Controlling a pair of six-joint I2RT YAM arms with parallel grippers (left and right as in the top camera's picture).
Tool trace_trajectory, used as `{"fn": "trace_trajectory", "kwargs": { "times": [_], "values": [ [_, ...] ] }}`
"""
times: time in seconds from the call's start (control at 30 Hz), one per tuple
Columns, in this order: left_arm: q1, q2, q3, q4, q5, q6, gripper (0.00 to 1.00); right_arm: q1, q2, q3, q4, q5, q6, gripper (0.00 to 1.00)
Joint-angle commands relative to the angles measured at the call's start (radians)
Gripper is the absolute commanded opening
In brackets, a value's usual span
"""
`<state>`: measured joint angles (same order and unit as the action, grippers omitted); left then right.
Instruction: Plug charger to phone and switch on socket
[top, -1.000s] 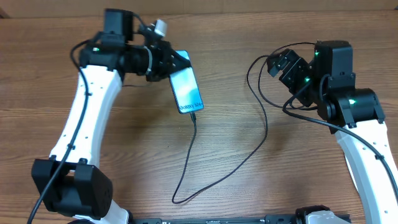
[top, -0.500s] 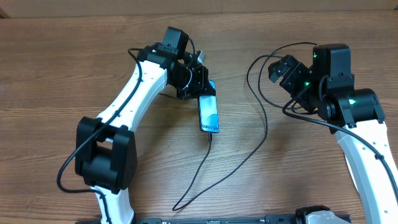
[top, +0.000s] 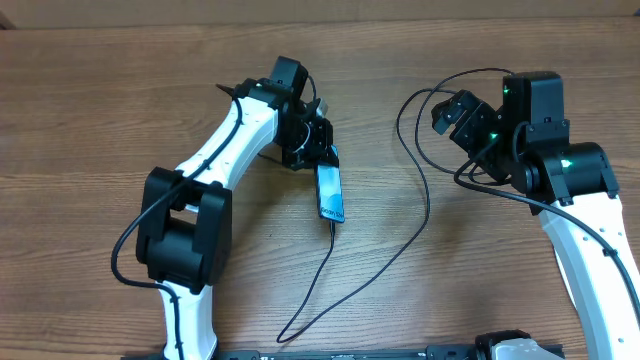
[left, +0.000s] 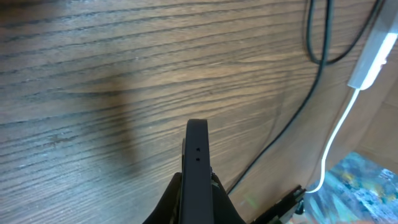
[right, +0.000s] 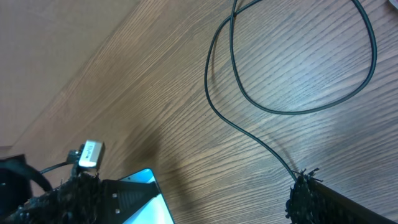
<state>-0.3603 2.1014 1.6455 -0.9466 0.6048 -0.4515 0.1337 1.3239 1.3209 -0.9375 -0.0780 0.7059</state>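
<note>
On the brown wooden table (top: 80, 120), matt with long grain running side to side, the left gripper (top: 316, 152) is clamped on the top end of the phone (top: 331, 192). The phone is a slim, black-edged slab tipped on its edge, its cyan screen lit. The charger (top: 428, 195), a thin black cable, meets the phone's lower end and loops toward the right gripper (top: 447, 108), whose jaws stand wide apart.

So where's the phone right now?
Overhead, the phone is just left of centre, its upper end clamped in the left gripper, the black charger cable trailing from its lower end.
</note>
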Motion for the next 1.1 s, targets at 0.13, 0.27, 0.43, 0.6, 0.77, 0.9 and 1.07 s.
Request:
{"fn": "trace_trajectory", "kwargs": {
  "times": [0.13,0.27,0.43,0.6,0.77,0.9,1.07],
  "values": [
    [-0.016,0.019,0.012,0.001,-0.051,0.026,0.04,0.002,-0.006,0.008,-0.001,0.01,-0.008,1.0],
    [-0.027,0.019,0.012,0.002,-0.078,0.026,0.04,0.002,-0.005,0.008,-0.001,0.009,-0.008,0.99],
    [-0.048,0.019,0.012,0.001,-0.13,0.026,0.04,0.002,-0.005,0.008,-0.001,0.006,-0.008,1.0],
    [-0.065,0.019,0.012,0.002,-0.172,0.026,0.04,0.002,-0.005,0.008,-0.007,0.006,-0.008,1.0],
    [-0.068,0.019,0.012,0.004,-0.213,0.025,0.04,0.002,-0.005,0.008,-0.008,0.006,-0.008,1.0],
    [-0.066,0.019,0.012,0.029,-0.217,0.008,0.04,0.002,-0.005,0.008,-0.008,0.006,-0.008,1.0],
    [-0.066,0.019,0.012,0.064,-0.216,-0.029,0.04,0.002,-0.005,0.008,-0.008,0.007,-0.008,1.0]
  ]
}}
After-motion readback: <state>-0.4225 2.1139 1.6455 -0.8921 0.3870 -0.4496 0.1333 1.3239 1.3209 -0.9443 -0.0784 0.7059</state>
